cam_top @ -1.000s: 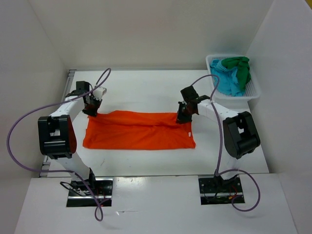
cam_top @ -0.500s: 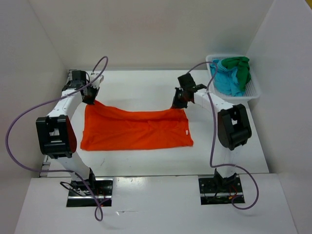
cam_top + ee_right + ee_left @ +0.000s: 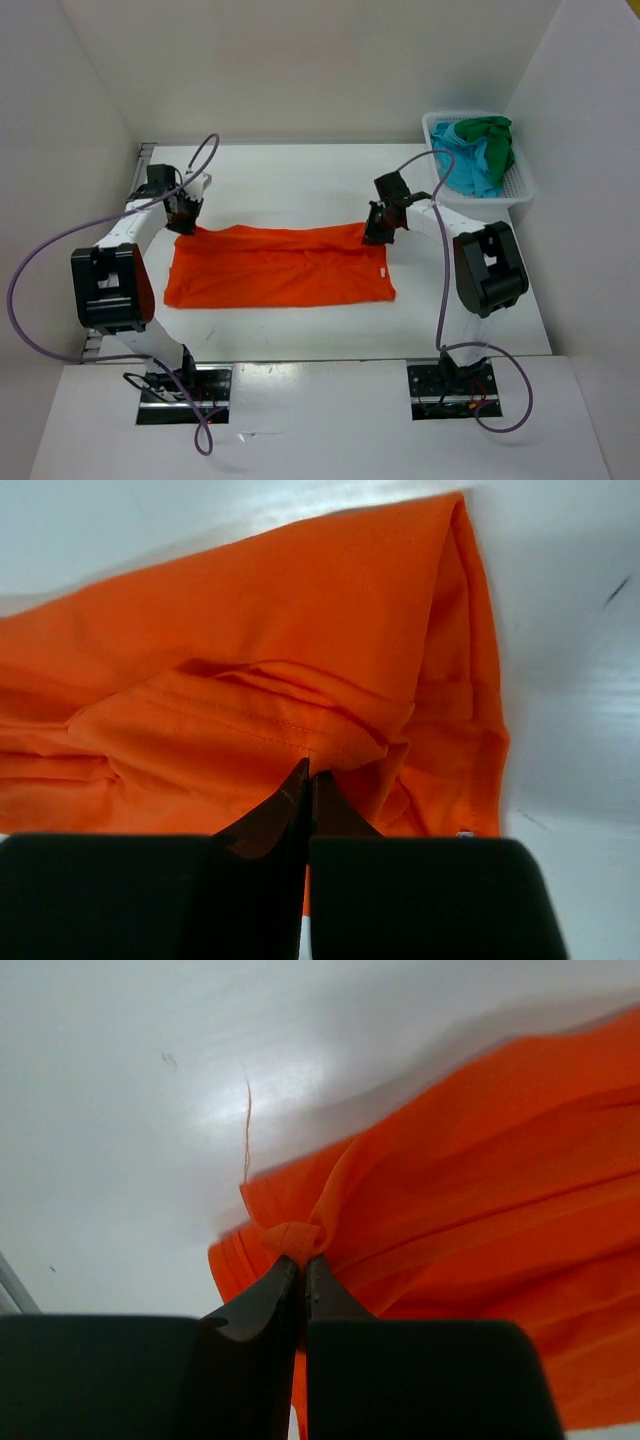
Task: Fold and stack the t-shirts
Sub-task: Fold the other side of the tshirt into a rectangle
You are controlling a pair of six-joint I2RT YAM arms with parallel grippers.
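Observation:
The orange t-shirt point(image 3: 280, 268) lies spread across the middle of the white table, folded into a wide band. My left gripper point(image 3: 186, 224) is shut on its far left corner; in the left wrist view a small bunch of orange cloth point(image 3: 292, 1237) sticks out from between the fingertips. My right gripper point(image 3: 374, 235) is shut on the far right corner, its tips pinching a hemmed fold of the shirt point(image 3: 250, 720). The green t-shirt point(image 3: 490, 136) and the turquoise t-shirt point(image 3: 468, 168) lie crumpled together in the basket.
The white mesh basket point(image 3: 524, 182) stands at the far right corner against the right wall. White walls close the table in at the back and on both sides. A loose orange thread point(image 3: 247, 1125) lies on the table beyond the shirt's left corner.
Both grippers pulled the shirt's far edge away from me half a second ago, then brought it back down toward me; the far edge now lies lower and flatter.

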